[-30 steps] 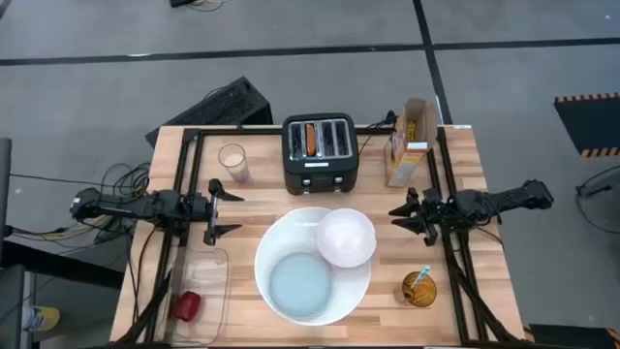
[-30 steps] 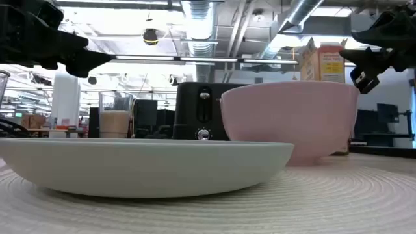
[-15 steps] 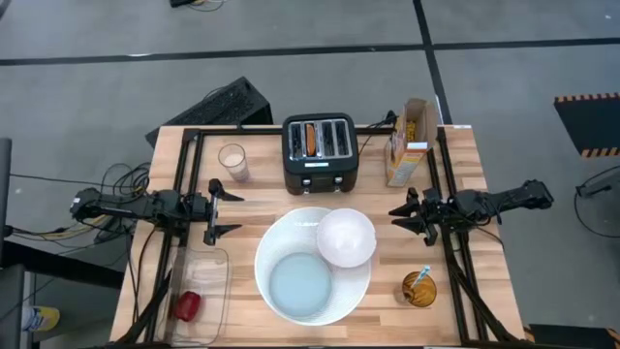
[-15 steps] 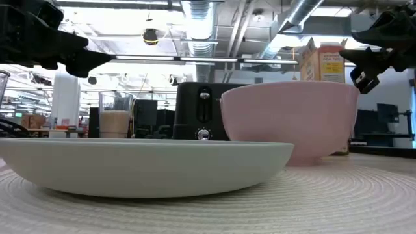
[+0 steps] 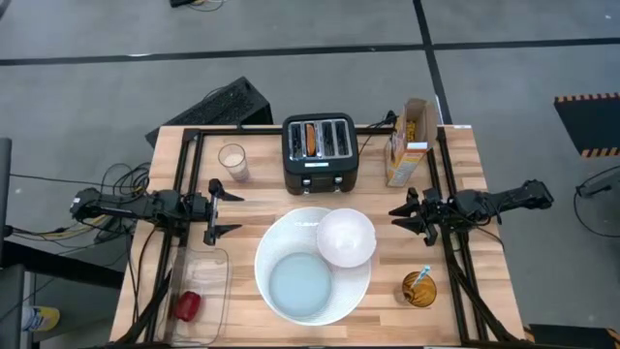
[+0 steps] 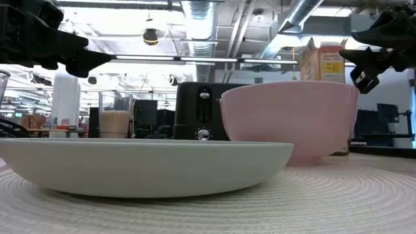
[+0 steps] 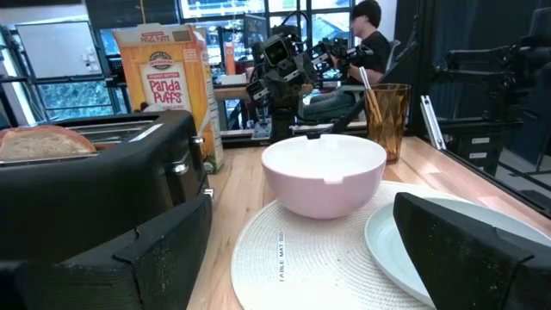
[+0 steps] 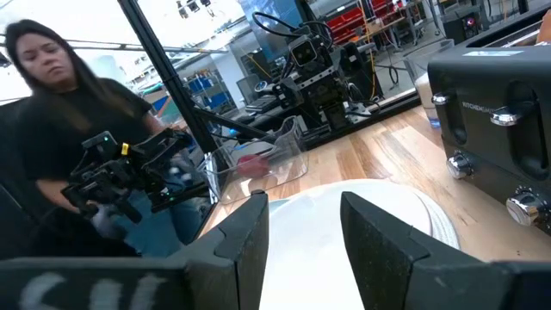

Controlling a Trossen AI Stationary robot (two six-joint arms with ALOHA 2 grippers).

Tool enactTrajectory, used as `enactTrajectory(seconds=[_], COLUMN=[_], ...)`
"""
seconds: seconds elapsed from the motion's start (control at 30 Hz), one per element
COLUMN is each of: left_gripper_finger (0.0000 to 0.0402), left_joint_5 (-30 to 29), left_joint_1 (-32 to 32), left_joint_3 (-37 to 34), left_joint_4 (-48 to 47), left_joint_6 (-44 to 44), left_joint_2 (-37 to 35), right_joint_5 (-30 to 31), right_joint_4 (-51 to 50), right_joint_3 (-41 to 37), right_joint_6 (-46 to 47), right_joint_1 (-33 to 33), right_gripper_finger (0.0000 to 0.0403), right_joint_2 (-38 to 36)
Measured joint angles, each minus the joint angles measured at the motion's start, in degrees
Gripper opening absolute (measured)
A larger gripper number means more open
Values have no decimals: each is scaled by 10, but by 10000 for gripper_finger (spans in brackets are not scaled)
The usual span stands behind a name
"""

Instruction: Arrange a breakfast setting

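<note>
A large round white woven mat (image 5: 291,233) lies at the table's middle. A pale blue-grey plate (image 5: 300,284) rests flat on its near part, and a pale pink bowl (image 5: 346,237) stands on its far right part. A tan bagel (image 5: 309,139) sticks up from a slot of the black toaster (image 5: 321,153). A red food piece (image 5: 187,305) lies in a clear container at the near left. A blue-handled spoon (image 5: 423,275) stands in the amber cup (image 5: 418,289). My left gripper (image 5: 235,213) is open left of the mat. My right gripper (image 5: 394,217) is open right of the bowl.
An orange cereal box (image 5: 407,142) stands at the far right, and a glass of milk (image 5: 232,162) stands left of the toaster. Bare wood shows between the mat and each gripper. A person (image 8: 77,146) shows beyond the table's left side.
</note>
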Motion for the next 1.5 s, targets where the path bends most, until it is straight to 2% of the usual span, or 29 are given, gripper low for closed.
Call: enactTrajectory(seconds=[1.2,1.5], left_gripper_finger=[350,350], left_joint_5=[0,-61], left_joint_1=[0,0], left_joint_3=[0,0], left_joint_4=[0,9], left_joint_6=[-19,-54], left_joint_2=[0,0], right_joint_5=[0,0], right_joint_4=[0,0], right_joint_3=[0,0], right_joint_6=[0,0], right_joint_1=[0,0], right_gripper_finger=[168,168], right_joint_2=[0,0])
